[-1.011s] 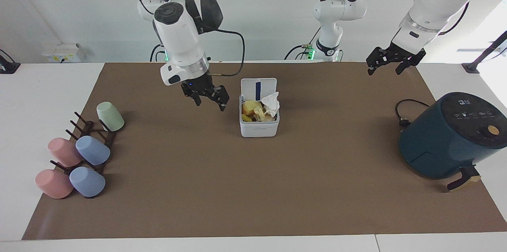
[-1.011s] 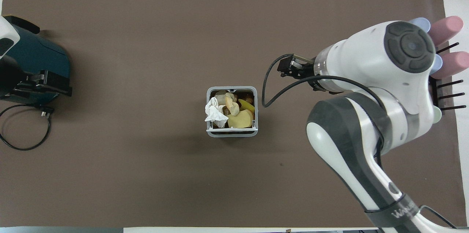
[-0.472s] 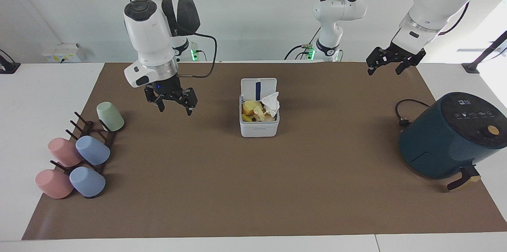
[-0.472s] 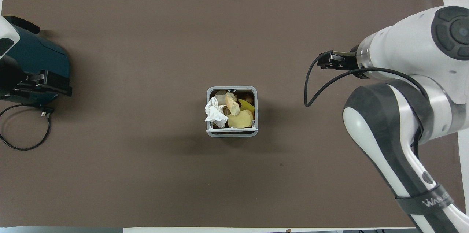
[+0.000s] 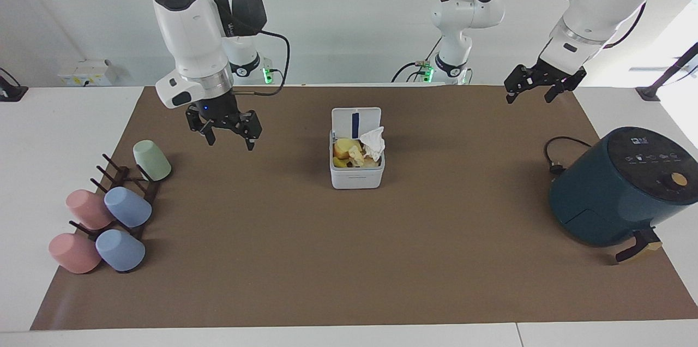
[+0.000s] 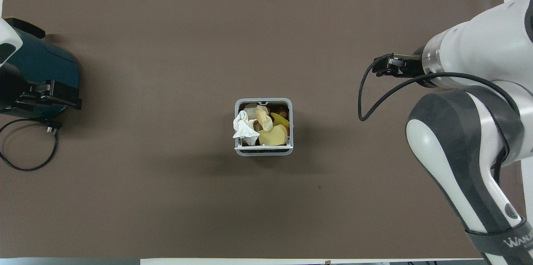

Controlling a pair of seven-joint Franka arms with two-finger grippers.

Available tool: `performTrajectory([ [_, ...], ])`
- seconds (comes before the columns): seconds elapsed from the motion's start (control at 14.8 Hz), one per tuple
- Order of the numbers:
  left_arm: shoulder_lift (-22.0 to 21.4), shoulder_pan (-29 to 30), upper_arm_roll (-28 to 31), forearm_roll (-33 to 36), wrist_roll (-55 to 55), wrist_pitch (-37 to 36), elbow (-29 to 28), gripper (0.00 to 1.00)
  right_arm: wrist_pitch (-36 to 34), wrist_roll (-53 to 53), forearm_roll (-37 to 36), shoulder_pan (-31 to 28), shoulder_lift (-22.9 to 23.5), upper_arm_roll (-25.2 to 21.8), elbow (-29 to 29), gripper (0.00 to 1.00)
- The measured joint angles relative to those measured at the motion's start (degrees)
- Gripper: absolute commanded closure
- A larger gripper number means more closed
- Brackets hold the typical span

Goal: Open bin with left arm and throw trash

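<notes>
The bin (image 5: 355, 177) (image 6: 264, 152) stands mid-mat, its white lid (image 5: 355, 119) upright and showing a blue strip. Inside lies the trash: a yellow wedge (image 5: 342, 148) (image 6: 272, 135), a crumpled white tissue (image 5: 374, 142) (image 6: 244, 128) that pokes over the rim, and orange-brown scraps (image 6: 264, 119). My right gripper (image 5: 230, 144) hangs open and empty over bare mat, between the bin and the cup rack. My left gripper (image 5: 528, 97) waits open and empty, raised over the mat at the left arm's end, well apart from the bin.
A dark teal air fryer (image 5: 616, 189) (image 6: 37, 69) with its black cable (image 5: 556, 156) sits at the left arm's end. A dark rack with several pastel cups (image 5: 128, 208) sits at the right arm's end. A brown mat (image 5: 349, 259) covers the table.
My right gripper has swung away from beside the bin toward the cup rack and risen a little, staying open. The left arm, bin and trash have not moved.
</notes>
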Motion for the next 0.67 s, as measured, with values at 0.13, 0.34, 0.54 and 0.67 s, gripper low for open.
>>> performTrajectory([
  [0.13,0.0,-0.01,-0.02,0.0,0.0,0.0,0.0,0.0,-2.46,-2.72,0.0,0.02,-0.27,-0.81,1.13,0.0],
  [0.34,0.0,-0.01,-0.02,0.0,0.0,0.0,0.0,0.0,-5.63,-5.61,0.0,1.7,-1.19,-4.69,2.03,0.0],
  [0.54,0.0,-0.01,-0.03,0.0,0.0,0.0,0.0,0.0,-8.99,-7.8,1.36,3.22,-2.12,-8.63,2.19,0.0],
  [0.67,0.0,-0.02,-0.04,0.0,0.0,0.01,0.0,0.0,-10.42,-12.43,2.47,3.21,-2.7,-11.09,2.1,0.0],
])
